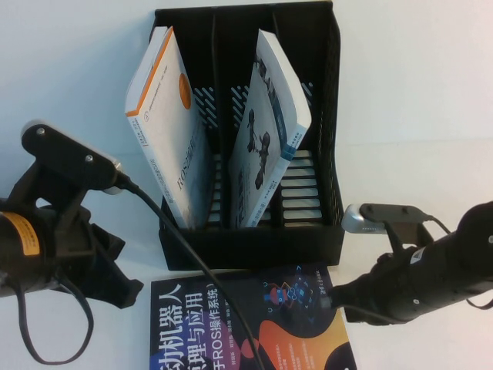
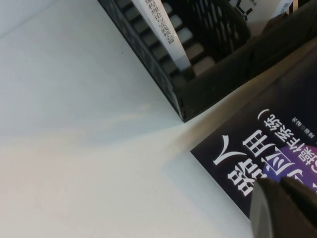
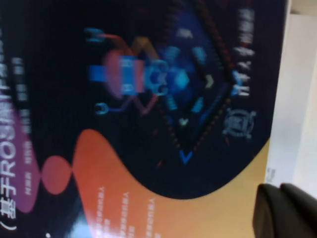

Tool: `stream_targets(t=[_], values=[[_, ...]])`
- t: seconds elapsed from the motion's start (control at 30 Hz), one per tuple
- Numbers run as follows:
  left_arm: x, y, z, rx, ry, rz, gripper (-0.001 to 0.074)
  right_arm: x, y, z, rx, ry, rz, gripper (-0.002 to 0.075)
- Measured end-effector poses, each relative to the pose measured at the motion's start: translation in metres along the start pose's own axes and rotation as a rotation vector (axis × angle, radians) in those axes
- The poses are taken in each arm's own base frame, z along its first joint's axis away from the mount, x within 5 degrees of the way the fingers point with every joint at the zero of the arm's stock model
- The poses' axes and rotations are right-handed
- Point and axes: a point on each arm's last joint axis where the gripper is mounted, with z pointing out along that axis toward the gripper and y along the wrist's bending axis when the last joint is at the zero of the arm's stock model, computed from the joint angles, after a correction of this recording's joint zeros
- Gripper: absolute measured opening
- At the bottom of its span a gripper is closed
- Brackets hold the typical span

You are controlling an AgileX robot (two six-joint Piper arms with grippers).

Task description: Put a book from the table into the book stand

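Note:
The book (image 1: 269, 131), thin and white with grey part pictures, stands tilted inside the black book stand (image 1: 327, 92); I cannot tell whether it is in the middle or the right compartment. The stand rests on the white table (image 1: 416, 92). My left gripper (image 1: 127, 287) is high at the front left, shut and empty; in the left wrist view (image 2: 280, 187) it hovers over the corner of a dark book. My right gripper (image 1: 339, 297) is at the front right, shut and empty; in the right wrist view (image 3: 280, 198) it sits above that dark book's edge.
A thick white book with an orange band (image 1: 166, 116) leans in the stand's left compartment. A dark book with orange-purple art (image 1: 246, 324) lies flat in front of the stand, also in the left wrist view (image 2: 267, 144) and the right wrist view (image 3: 148, 99). The stand's corner (image 2: 185, 106) is near the left gripper.

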Motion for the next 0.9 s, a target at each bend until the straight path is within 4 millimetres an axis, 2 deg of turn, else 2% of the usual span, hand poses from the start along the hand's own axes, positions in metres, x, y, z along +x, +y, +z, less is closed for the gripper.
stream_targets(t=[0.17,0.3,0.4,0.53,0.67,0.73,0.83,0.9], values=[[0.000,0.000,0.000,0.000,0.000,0.000,-0.0003,0.000,-0.005,-0.010,0.083,-0.014,-0.036,0.0003],[-0.001,0.000,-0.005,-0.002,-0.029,0.014,-0.0003,0.000,-0.013,-0.038,0.229,-0.048,-0.060,0.0003],[-0.002,0.001,-0.014,-0.005,-0.077,0.031,-0.0003,0.002,-0.026,-0.073,0.431,-0.106,-0.061,0.0003],[-0.002,0.002,-0.030,-0.013,-0.156,0.055,-0.0003,0.010,-0.034,-0.134,0.613,-0.249,-0.059,0.0003],[0.009,0.001,-0.041,-0.020,-0.289,0.081,-0.0003,0.032,-0.030,-0.199,0.598,-0.456,-0.100,0.0003],[0.021,-0.001,-0.045,-0.025,-0.380,0.096,-0.0003,0.047,-0.031,-0.224,0.576,-0.545,-0.119,0.0003],[0.042,-0.003,-0.049,-0.034,-0.499,0.116,-0.0003,0.076,-0.035,-0.249,0.540,-0.657,-0.125,0.0003],[0.053,-0.005,-0.055,-0.041,-0.593,0.119,-0.0003,0.098,-0.042,-0.256,0.513,-0.717,-0.122,0.0003]])
